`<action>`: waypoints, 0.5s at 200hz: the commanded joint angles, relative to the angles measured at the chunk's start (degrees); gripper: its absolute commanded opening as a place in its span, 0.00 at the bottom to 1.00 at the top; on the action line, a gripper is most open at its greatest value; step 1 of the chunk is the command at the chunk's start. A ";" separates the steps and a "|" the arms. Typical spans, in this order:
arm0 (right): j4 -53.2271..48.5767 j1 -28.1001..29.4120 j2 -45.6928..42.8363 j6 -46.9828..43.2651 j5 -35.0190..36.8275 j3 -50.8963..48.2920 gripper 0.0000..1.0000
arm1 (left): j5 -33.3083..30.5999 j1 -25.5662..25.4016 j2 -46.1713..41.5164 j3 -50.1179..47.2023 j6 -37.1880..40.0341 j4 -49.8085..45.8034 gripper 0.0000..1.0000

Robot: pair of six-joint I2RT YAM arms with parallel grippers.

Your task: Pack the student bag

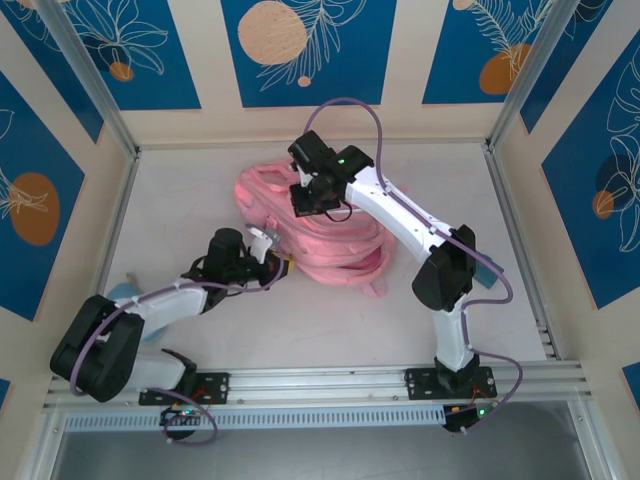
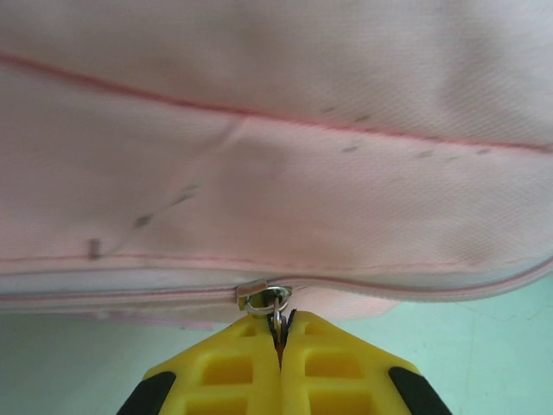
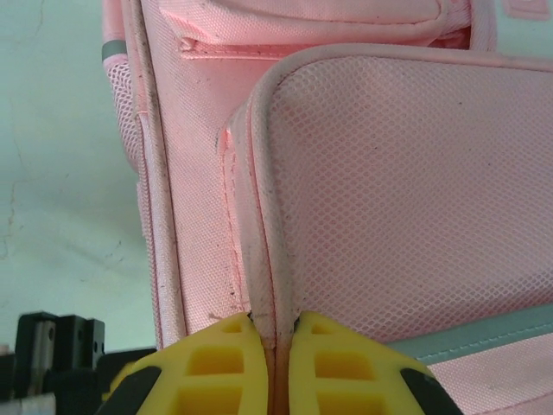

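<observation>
Pinching the student bag's zipper pull, the left gripper is closed. The right gripper clamps its piped seam.

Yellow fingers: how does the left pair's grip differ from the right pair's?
The left fingers pinch a small metal zipper pull; the right fingers pinch the piped edge of a mesh panel. The left fingers work at the backpack's near-left side; the right fingers sit on its far part. Both pairs are yellow and shut on the pink backpack.
</observation>
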 commanded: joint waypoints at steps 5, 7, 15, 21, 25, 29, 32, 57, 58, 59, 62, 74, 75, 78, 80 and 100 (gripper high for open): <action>8.60 -0.05 0.75 3.47 -1.04 2.80 0.00 | 3.06 -3.96 -1.67 0.48 -2.30 3.22 0.00; 8.65 -0.05 0.80 3.62 -1.05 2.83 0.00 | 2.99 -4.21 -1.69 0.57 -2.37 3.32 0.00; 8.90 -0.05 1.05 3.91 -1.09 2.64 0.00 | 2.54 -5.20 -1.75 0.97 -2.73 3.59 0.00; 9.15 -0.05 1.12 4.06 -1.22 2.50 0.00 | 2.18 -6.01 -1.72 1.24 -2.91 3.65 0.00; 9.25 -0.08 1.16 4.28 -1.23 2.42 0.00 | 1.81 -6.48 -1.75 1.40 -3.00 3.71 0.00; 9.45 -0.07 1.31 4.40 -1.29 2.31 0.00 | 1.45 -7.01 -1.72 1.59 -3.13 3.73 0.00; 9.66 -0.06 1.36 4.51 -1.31 2.20 0.00 | 1.15 -7.47 -1.74 1.72 -3.23 3.79 0.00; 11.41 -0.14 1.69 5.37 -2.22 0.89 0.00 | -0.71 -10.13 -0.64 1.82 -5.13 6.67 0.00; 11.46 -0.14 1.70 5.40 -2.34 0.81 0.00 | -0.73 -10.25 -0.64 1.82 -5.26 6.82 0.00; 11.53 -0.14 1.76 5.41 -2.40 0.73 0.00 | -0.79 -10.35 -0.56 1.83 -5.36 6.99 0.00; 11.81 -0.14 1.75 5.55 -2.46 0.47 0.00 | -1.02 -10.56 -0.49 1.77 -5.68 7.52 0.00; 12.63 -0.27 1.70 5.83 -3.05 -0.32 0.00 | -1.61 -11.45 0.07 1.81 -6.22 8.31 0.00; 12.69 -0.29 1.71 5.85 -3.10 -0.41 0.00 | -1.80 -11.52 0.06 1.82 -6.24 8.31 0.00; 12.81 -0.39 1.68 5.94 -3.07 -0.61 0.00 | -2.17 -11.66 0.10 1.87 -6.25 8.15 0.00; 12.89 -0.47 1.58 5.99 -3.07 -0.70 0.00 | -2.34 -11.78 0.20 1.84 -6.30 8.09 0.00; 13.30 -1.16 0.66 6.31 -4.30 -2.08 0.00 | -3.77 -12.29 0.02 1.52 -6.97 8.32 0.00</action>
